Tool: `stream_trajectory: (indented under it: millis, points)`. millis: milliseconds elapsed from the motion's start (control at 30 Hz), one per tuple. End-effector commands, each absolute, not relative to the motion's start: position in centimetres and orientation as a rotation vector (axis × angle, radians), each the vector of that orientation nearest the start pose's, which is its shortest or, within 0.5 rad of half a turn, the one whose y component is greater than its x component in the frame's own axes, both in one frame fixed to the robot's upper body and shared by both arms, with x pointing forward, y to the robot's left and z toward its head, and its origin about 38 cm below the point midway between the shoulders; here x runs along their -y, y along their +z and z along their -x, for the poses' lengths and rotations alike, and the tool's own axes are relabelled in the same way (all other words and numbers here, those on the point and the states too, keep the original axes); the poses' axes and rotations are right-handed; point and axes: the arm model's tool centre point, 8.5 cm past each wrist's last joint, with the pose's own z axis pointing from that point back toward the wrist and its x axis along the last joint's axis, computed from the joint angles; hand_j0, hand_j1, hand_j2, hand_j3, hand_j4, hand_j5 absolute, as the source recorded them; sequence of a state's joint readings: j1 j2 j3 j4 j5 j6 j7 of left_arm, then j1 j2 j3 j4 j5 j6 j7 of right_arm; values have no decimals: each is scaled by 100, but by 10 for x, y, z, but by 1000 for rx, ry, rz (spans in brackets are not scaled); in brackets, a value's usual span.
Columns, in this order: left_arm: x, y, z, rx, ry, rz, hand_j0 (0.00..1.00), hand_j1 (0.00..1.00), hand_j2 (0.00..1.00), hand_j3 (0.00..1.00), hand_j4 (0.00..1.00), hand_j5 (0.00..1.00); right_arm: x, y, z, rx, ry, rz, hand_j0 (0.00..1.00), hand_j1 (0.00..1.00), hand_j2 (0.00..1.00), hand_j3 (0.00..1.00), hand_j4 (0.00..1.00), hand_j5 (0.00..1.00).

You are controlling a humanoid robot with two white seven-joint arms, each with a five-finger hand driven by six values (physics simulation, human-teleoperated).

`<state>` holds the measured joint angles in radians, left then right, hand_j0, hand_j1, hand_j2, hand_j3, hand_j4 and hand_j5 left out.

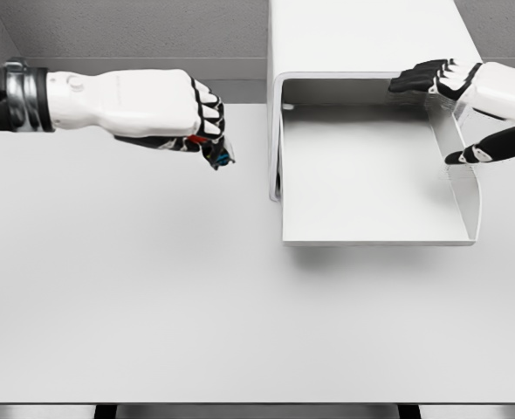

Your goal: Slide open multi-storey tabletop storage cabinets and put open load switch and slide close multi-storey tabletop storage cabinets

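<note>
Pale grey and smooth, the broad flat surface [196, 305] fills most of the head view, with a darker grey wall behind it and two dark legs showing below its near edge.

At the far side of that surface stands the white multi-storey tabletop storage cabinet [362, 35], seen from above. Its open white drawer [371, 175] is slid out toward the camera, a shallow tray with raised walls and a bare floor.

To the left of the drawer, and clear of it, the left hand [175, 113] reaches in from the picture's left edge on a white forearm with a black wrist band. Its black-and-white fingers are curled tight around a small dark load switch [218, 155] with blue and red marks, which pokes out below the knuckles and hangs above the surface; little more of it can be made out.

On the drawer's right, the right hand [467, 105] comes in from the picture's right edge. Its fingers are spread loosely, the upper ones lying over the drawer's far right corner and one pointing toward the right wall; it grasps nothing.
</note>
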<state>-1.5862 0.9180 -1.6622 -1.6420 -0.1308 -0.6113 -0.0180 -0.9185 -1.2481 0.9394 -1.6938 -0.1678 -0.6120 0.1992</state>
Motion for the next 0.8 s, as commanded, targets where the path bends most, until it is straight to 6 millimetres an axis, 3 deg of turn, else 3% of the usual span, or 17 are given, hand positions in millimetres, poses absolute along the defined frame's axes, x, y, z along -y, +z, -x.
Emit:
stream_trajectory:
  millis: [0,100,300,400,533,767]
  points:
    - [-191,352,-416,-1995,2555,313,42,42,42,42,42,42,338,350,-382,1806,1826,295,100,100,100,100,100,100]
    - [-188,358,-416,-1993,2537,318,42,42,42,42,42,42,332,346,-383,1817,1824,273,100,100,100,100,100,100]
    - [-184,366,-414,-1987,2515,326,42,42,42,42,42,42,339,347,-382,1806,1812,291,100,100,100,100,100,100]
    - [-175,374,-413,-1991,2484,314,42,42,42,42,42,42,344,341,-380,1799,1790,290,100,100,100,100,100,100]
    - [-163,379,-411,-1981,2456,293,42,42,42,42,42,42,362,350,-375,1761,1787,350,100,100,100,100,100,100]
    - [-132,387,-407,-1959,2406,224,42,42,42,42,42,42,366,351,-373,1746,1792,363,100,100,100,100,100,100]
